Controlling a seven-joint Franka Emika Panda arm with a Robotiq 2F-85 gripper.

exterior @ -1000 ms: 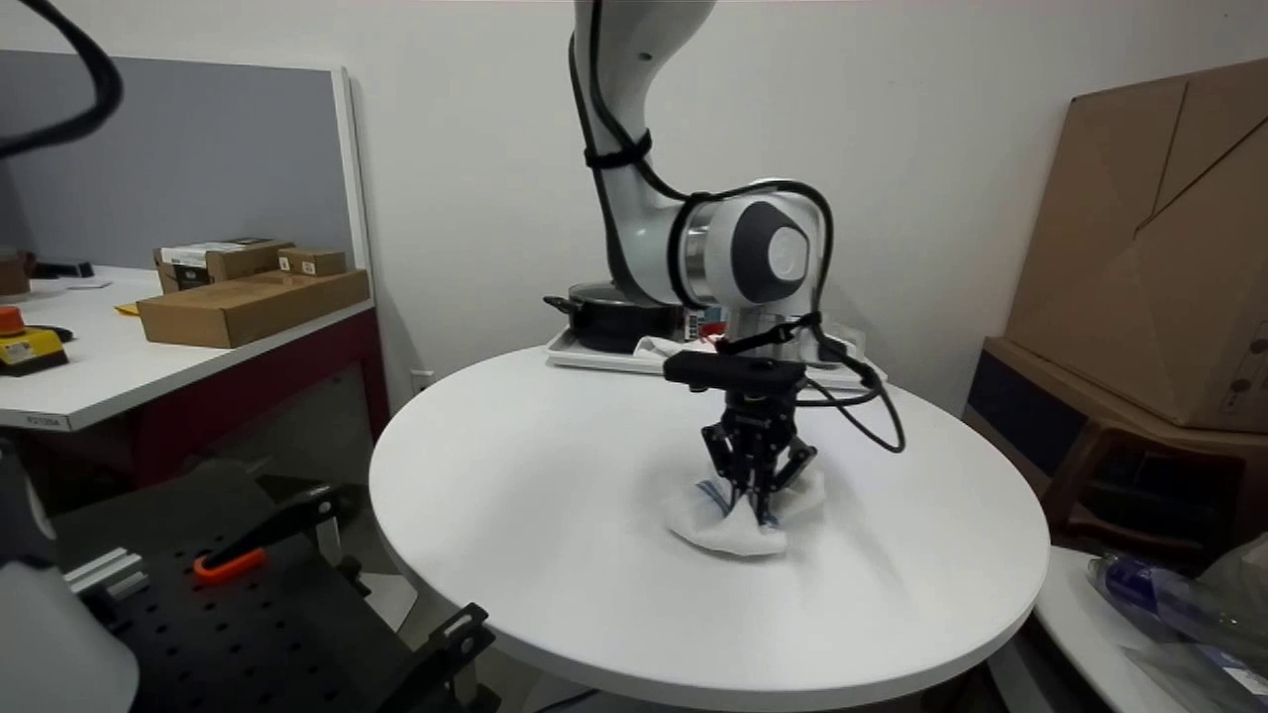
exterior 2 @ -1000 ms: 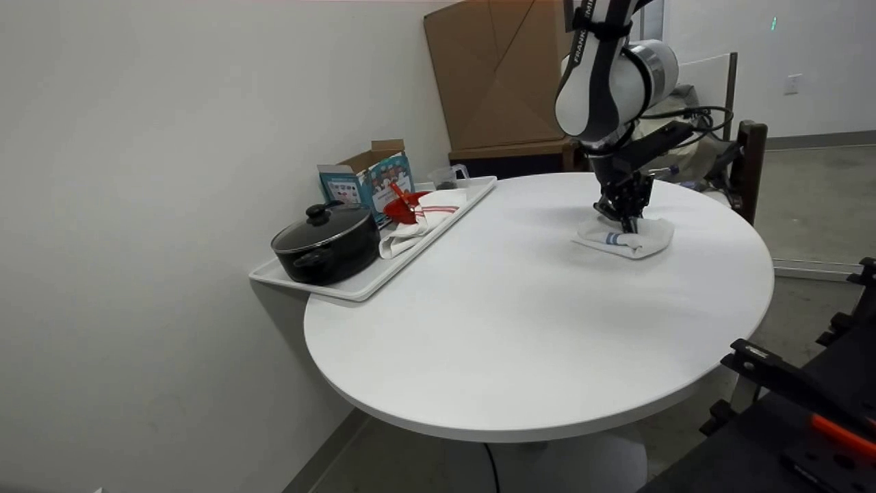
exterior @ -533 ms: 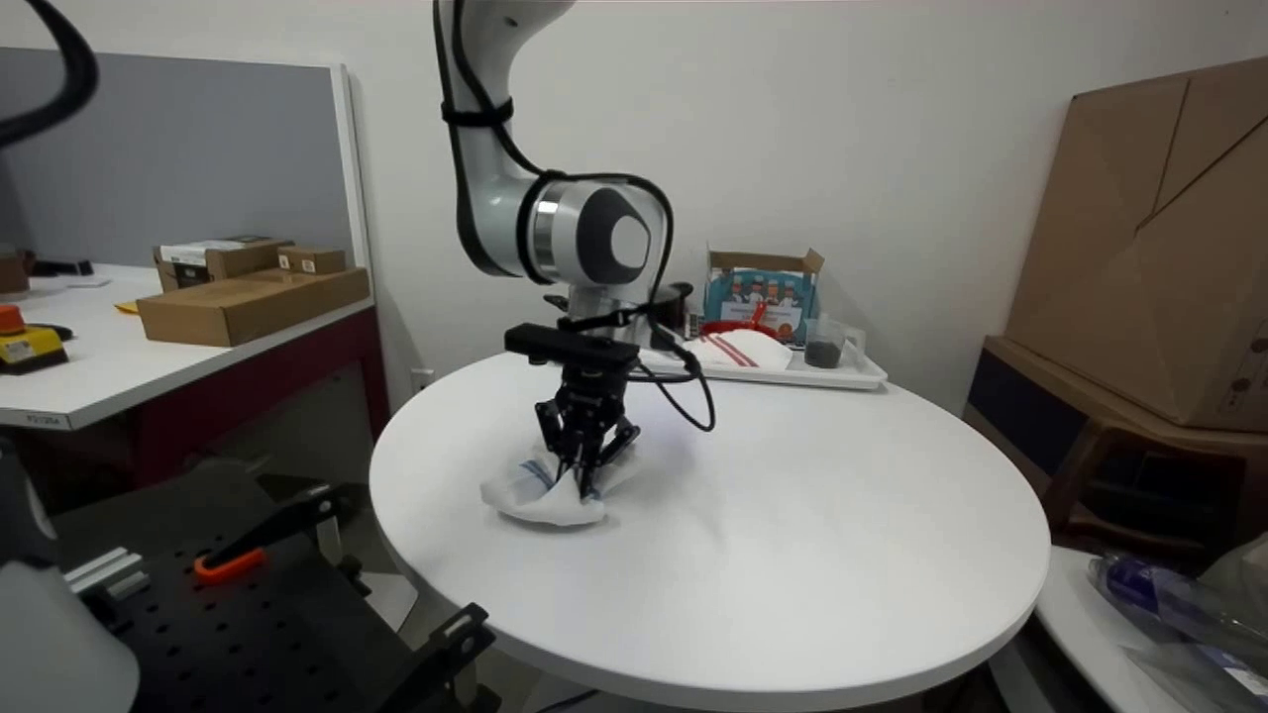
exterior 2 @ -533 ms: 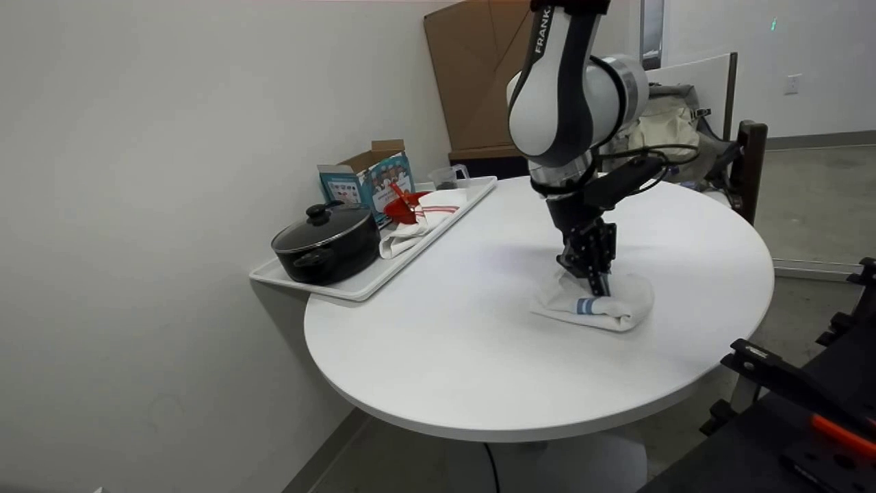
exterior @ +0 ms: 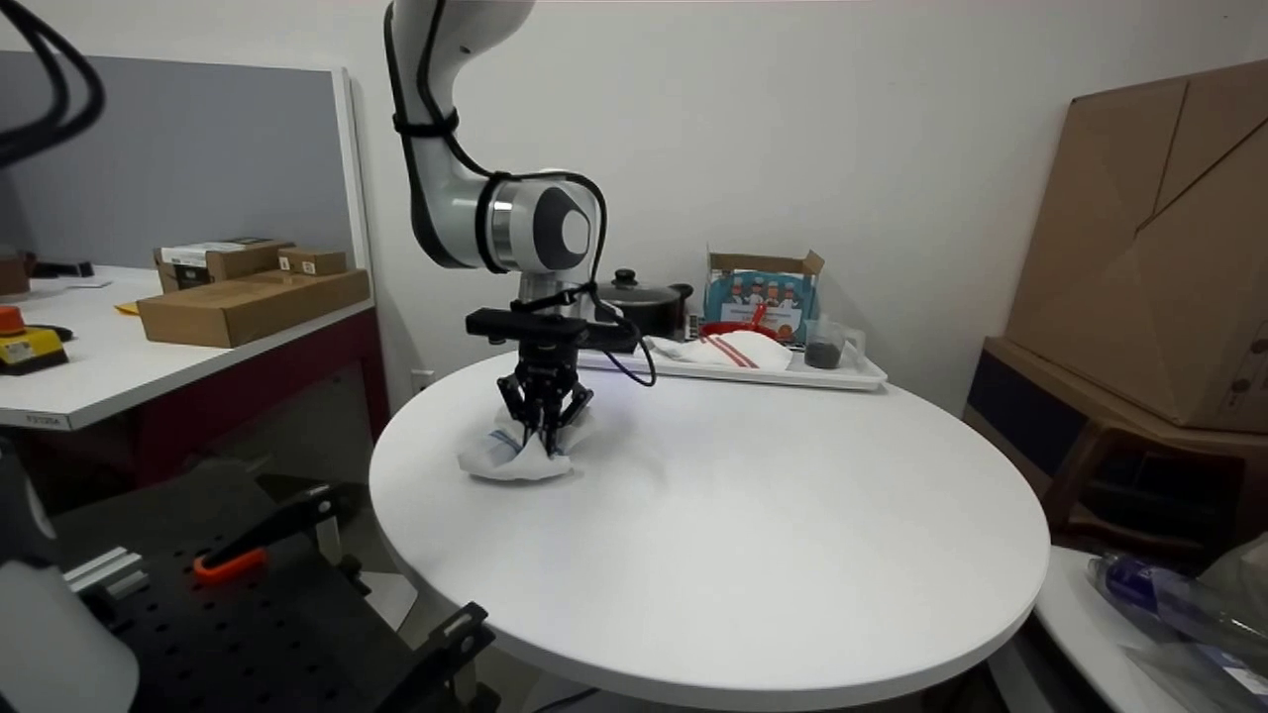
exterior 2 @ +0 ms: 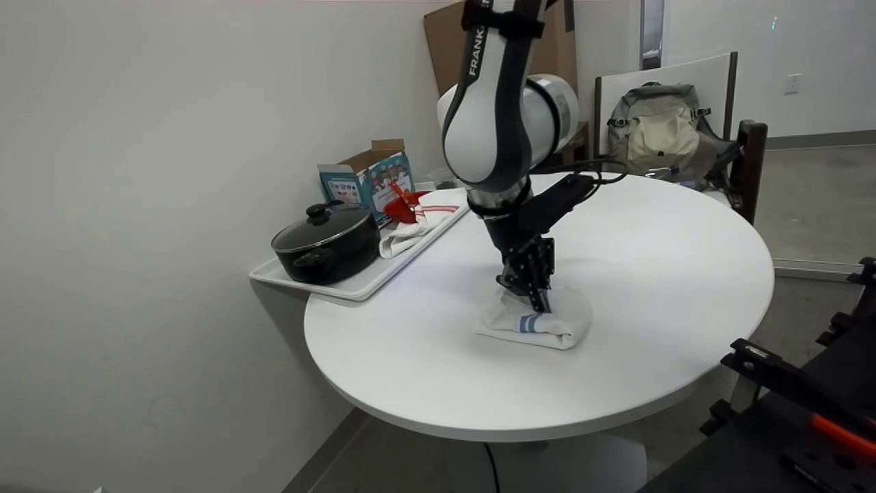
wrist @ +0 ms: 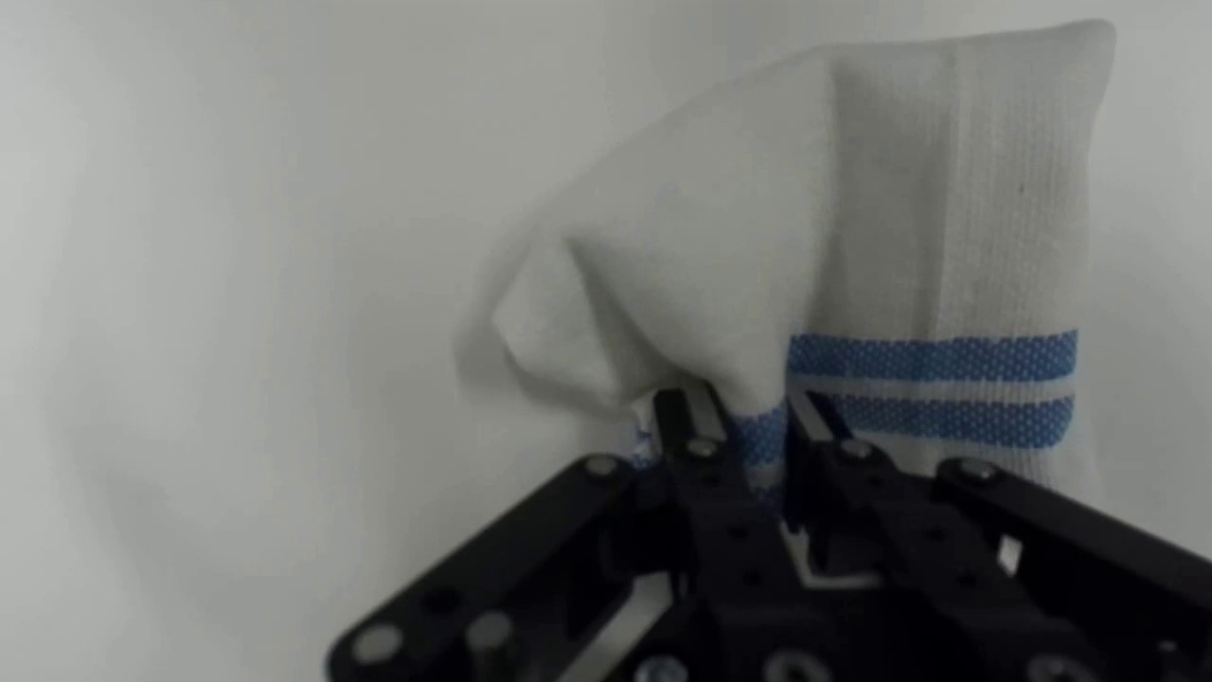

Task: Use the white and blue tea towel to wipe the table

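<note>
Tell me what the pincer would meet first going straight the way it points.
Probably a fold of the white and blue tea towel, then the table: the pincer points down, shut on that towel, but what lies directly beneath is hidden.

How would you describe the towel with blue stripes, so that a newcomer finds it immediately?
Start at the large round white table, then follow the arm down to its black tool. This tool pinches the white towel, which rests on the table. Its blue stripes set it apart from the red-striped cloth lying on the tray.
</note>
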